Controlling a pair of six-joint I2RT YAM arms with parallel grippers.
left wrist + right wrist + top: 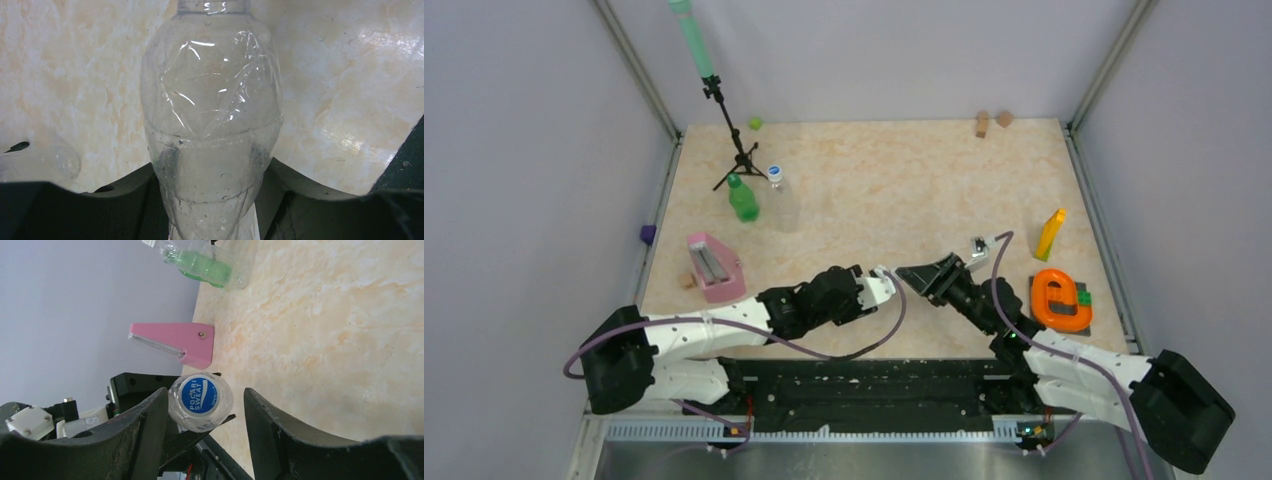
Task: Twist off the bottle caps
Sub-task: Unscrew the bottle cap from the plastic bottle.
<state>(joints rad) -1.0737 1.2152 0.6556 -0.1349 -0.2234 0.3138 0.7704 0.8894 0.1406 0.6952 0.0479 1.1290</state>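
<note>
Far left on the table point(904, 180), well apart from both grippers: green bottle point(743, 199) and standing clear bottle point(782, 205). Upright, side by side, dark green cap point(733, 181) and blue cap point(775, 171) on top, neither yet undone by the look of it.

Nearer, and to the right of the pink wedge point(712, 266): left gripper point(210, 200), clamped on the lower body of the held bottle point(212, 115), dark pads on either side of the clear plastic (a few droplets inside, otherwise seemingly empty). Held lying level above the table, long axis left to right, neck towards the robot's right.

At that right-hand end: Pocari Sweat cap point(199, 395), blue, seated on the neck, facing straight into the right wrist view.

Around it: right gripper point(205, 412), jaws apart and straddling the cap. One finger point(145, 430) just beside the bottle's shoulder, the other point(272, 435) clear of it with table showing between. No clamp yet.

Probably the step in hand: closing on the cap, then twisting about that left-to-right axis against the left gripper's hold. Lined up with the axis well enough, though off centre towards one finger. Likely to nudge the neck sideways on closing.
</note>
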